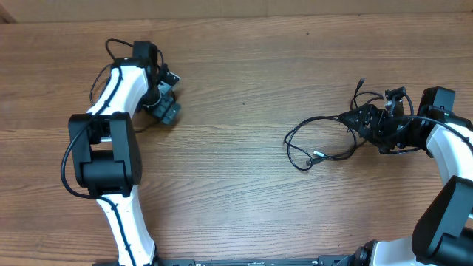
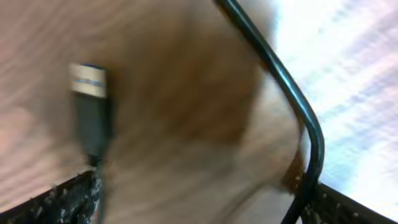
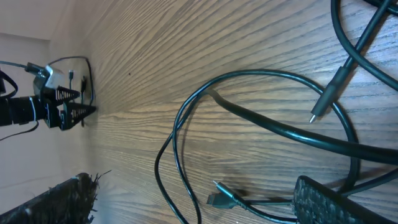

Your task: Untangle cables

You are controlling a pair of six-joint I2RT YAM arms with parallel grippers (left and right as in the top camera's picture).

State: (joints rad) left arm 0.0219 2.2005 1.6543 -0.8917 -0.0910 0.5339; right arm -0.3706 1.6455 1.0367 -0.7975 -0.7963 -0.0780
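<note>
In the overhead view thin black cables [image 1: 290, 137] lie in loose loops on the wooden table, left of my right gripper [image 1: 361, 124], with a small plug [image 1: 318, 156] at one end. In the right wrist view my right gripper [image 3: 193, 205] is open over the loops [image 3: 261, 73]. A flat plug [image 3: 224, 198] lies between its fingers and a slim plug [image 3: 323, 102] lies beyond. My left gripper [image 1: 168, 109] is far off at the upper left. In the blurred left wrist view the left gripper [image 2: 199, 205] is open, with a silver-tipped plug [image 2: 87, 81] and a black cord [image 2: 286, 81] by its fingers.
The left arm's white links [image 1: 111, 140] stretch down the table's left side. The right arm [image 1: 451, 148] stands at the right edge. A short cable end [image 1: 360, 83] sticks up behind the right gripper. Bare wood [image 1: 236, 111] lies between the arms.
</note>
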